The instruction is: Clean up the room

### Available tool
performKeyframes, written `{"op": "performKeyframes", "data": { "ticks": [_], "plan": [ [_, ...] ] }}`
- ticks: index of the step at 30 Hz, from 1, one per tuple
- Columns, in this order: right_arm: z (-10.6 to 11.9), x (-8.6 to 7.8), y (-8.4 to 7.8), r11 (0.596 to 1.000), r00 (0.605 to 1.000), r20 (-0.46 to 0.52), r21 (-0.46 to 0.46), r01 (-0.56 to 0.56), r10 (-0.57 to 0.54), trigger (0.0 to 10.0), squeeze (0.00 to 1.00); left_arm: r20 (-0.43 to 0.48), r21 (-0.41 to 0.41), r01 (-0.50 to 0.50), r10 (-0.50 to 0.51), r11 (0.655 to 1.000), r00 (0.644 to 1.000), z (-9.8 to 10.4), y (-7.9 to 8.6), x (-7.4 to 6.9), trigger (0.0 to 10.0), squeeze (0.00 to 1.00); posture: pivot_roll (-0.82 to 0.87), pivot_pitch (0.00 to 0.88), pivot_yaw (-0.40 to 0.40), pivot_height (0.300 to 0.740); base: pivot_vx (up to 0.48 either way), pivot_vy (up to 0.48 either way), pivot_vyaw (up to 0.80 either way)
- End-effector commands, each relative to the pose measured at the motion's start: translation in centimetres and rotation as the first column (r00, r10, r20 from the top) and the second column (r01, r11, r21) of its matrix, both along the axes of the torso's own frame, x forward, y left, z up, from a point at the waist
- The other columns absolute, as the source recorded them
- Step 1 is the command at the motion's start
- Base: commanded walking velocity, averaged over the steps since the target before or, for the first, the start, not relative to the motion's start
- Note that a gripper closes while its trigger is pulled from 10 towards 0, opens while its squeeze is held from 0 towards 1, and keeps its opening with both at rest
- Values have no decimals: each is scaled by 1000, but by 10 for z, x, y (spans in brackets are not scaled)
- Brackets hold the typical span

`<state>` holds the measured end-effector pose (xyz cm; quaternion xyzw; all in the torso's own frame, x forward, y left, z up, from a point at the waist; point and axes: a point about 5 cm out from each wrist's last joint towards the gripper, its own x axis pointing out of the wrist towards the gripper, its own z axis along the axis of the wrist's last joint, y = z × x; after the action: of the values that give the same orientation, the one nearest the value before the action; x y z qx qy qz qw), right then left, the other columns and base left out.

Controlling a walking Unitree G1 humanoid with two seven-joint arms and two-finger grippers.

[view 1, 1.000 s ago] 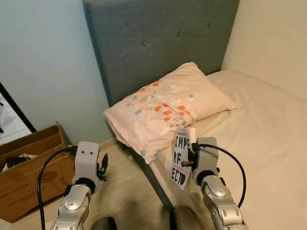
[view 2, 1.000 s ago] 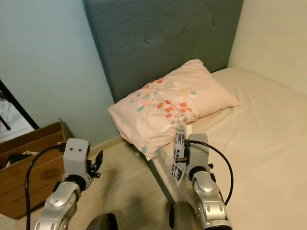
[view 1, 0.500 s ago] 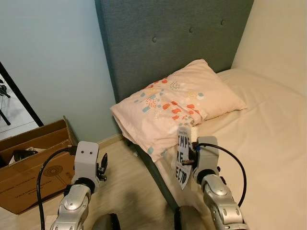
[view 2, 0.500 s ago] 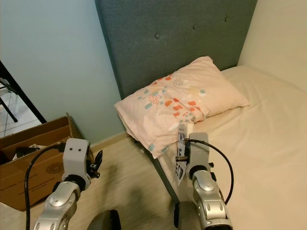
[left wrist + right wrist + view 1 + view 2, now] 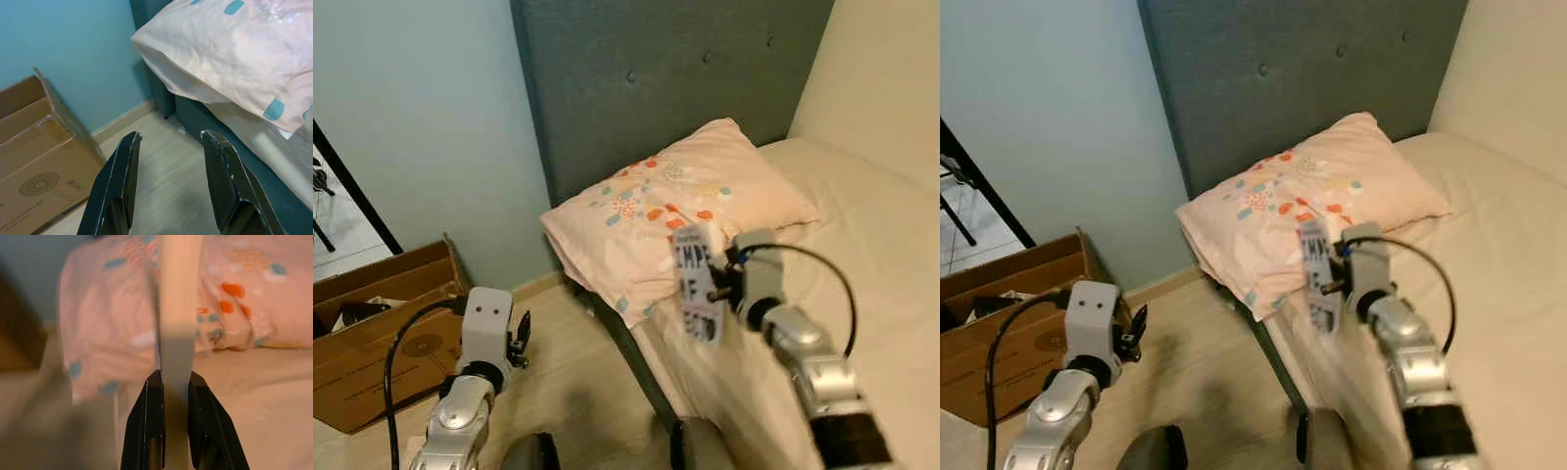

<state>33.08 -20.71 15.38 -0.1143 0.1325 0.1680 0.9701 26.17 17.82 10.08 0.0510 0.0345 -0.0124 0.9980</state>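
- while the right claw (image 5: pixel 169 396) is raised over the near left corner of the bed (image 5: pixel 891 255), its two black fingers (image 5: pixel 146 426) are clamped on a white book with large dark letters, blurred in the head views.
- the book stands roughly upright in the grip, tilted a little, just in front of the pillow's near edge; from the right wrist view it is seen edge-on as a pale strip rising between the fingers.
- the pillow (image 5: pixel 680 211) is peach-pink with orange and teal spots and lies at the far left of the bed against the dark grey-teal buttoned headboard (image 5: pixel 656 78); its left end hangs over the mattress edge.
- the bed carries a cream sheet, and a cream wall rises on its far right side.
- the left claw (image 5: pixel 168 183) hangs low over the pale wooden floor (image 5: pixel 578 382) to the left of the bed, its fingers (image 5: pixel 117 181) apart and holding nothing.
- an open brown cardboard box (image 5: pixel 382 323) sits on the floor at the left, against the light blue wall (image 5: pixel 421 117); dark items lie inside it, too small to tell.
- a black cable (image 5: pixel 813 259) loops from the right wrist, and another runs along the left arm.
- at the far left edge a dark frame stands before a tiled floor.
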Motion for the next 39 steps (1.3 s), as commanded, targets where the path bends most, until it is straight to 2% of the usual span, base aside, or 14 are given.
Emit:
{"op": "performKeyframes", "data": {
  "ticks": [1, 5, 8, 11, 13, 15, 19, 21, 24, 26, 35, 36, 37, 39],
  "plan": [
    [-3, -1, 2, 998, 997, -57, 36, -53, 55, 10000, 0, 4, 3, 11, -11, 1000, 1000, 1, 4, -2, 10000, 0, -53, 113, 25, 592, 0, 0, 0],
    [6, 7, -16, 980, 971, -142, 71, -184, 193, 10000, 0, 18, -30, 71, -70, 997, 997, 7, -1, -1, 10000, 0, -67, 139, 30, 592, 0, 0, 0],
    [3, 15, -30, 932, 895, -261, 91, -352, 363, 10000, 0, 59, -73, 183, -179, 980, 982, 19, -10, 0, 10000, 0, -50, 172, 17, 592, 0, 0, 0],
    [-1, 16, -31, 913, 869, -281, 96, -396, 406, 10000, 0, 84, -76, 234, -228, 969, 970, 26, -16, -1, 10000, 0, -40, 182, 12, 592, 0, 0, 0],
    [-3, 18, -32, 911, 868, -279, 92, -401, 410, 10000, 0, 94, -77, 259, -252, 963, 963, 29, -18, -1, 10000, 0, -29, 191, 8, 592, 0, 0, 0],
    [-12, 19, -41, 927, 869, -341, 27, -373, 360, 10000, 0, 124, -68, 322, -312, 944, 942, 41, -24, -3, 10000, 0, 10, 233, -8, 592, 0, 0, 0],
    [-16, 18, -47, 925, 859, -387, -35, -377, 336, 10000, 0, 134, -64, 331, -321, 941, 938, 46, -22, -4, 10000, 0, 22, 244, -12, 592, 0, 0, 0],
    [-16, 20, -53, 915, 870, -400, -153, -373, 288, 10000, 0, 143, -61, 324, -313, 944, 939, 51, -20, -5, 10000, 0, 39, 261, -19, 592, 0, 0, 0],
    [-15, 23, -55, 910, 888, -386, -219, -353, 252, 10000, 0, 148, -58, 320, -309, 946, 939, 54, -19, -6, 10000, 0, 43, 266, -20, 592, 0, 0, 0],
    [-15, 25, -60, 850, 889, -399, -364, -380, 226, 10000, 0, 153, -55, 336, -325, 940, 933, 58, -20, -10, 10000, 0, 55, 276, -19, 592, 0, 0, 0],
    [-22, 24, -67, 745, 888, -423, -530, -405, 181, 10000, 0, 147, -48, 366, -356, 929, 923, 65, -22, -14, 10000, 0, 77, 284, -11, 592, 0, 0, 0],
    [-24, 23, -69, 712, 890, -422, -571, -409, 173, 10000, 0, 145, -46, 368, -358, 929, 922, 66, -21, -14, 10000, 0, 81, 284, -3, 592, 0, 0, 0],
    [-24, 23, -69, 712, 890, -422, -571, -409, 173, 10000, 0, 145, -46, 368, -358, 929, 922, 66, -21, -14, 10000, 0, 81, 284, -3, 592, 0, 0, 0],
    [-27, 22, -71, 643, 896, -411, -644, -416, 167, 10000, 0, 133, -41, 371, -363, 928, 922, 66, -21, -15, 10000, 0, 85, 283, 4, 592, 0, 0, 0]
  ]
}}
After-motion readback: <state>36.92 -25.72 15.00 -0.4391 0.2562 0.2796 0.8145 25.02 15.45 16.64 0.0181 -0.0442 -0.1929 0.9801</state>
